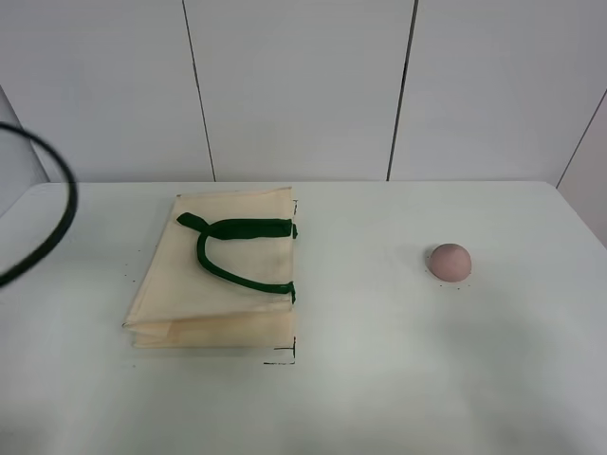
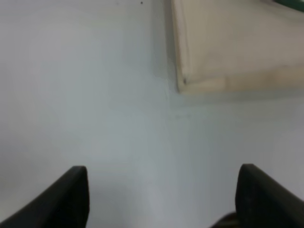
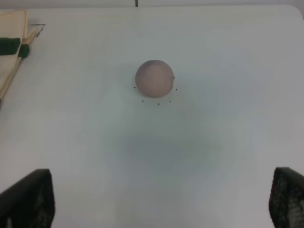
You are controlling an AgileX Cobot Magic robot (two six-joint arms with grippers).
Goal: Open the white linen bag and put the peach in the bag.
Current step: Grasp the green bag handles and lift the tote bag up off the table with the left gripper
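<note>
The left claw (image 2: 164, 202) stands nearest, its two dark fingertips wide apart and holding nothing, with bare desk (image 2: 85, 95) between them. The white linen bag (image 2: 237, 42) lies flat ahead of this claw; only a folded corner shows, past the fingertips and clear of them. Its dark green handles (image 1: 232, 248) rest on the upper cloth, along the edge turned toward the peach (image 3: 154, 78). The peach sits alone, straight ahead of the right claw (image 3: 159, 202) and well apart from it; that claw is likewise spread wide and empty. Opening the bag looks like the step in hand, and nothing is gripped yet. To do it well, the left claw should probably reach past the near corner to the handle edge and pinch only the top handle or top layer, then lift so the mouth gapes toward the right claw. Catching both layers together would raise the bag shut.
</note>
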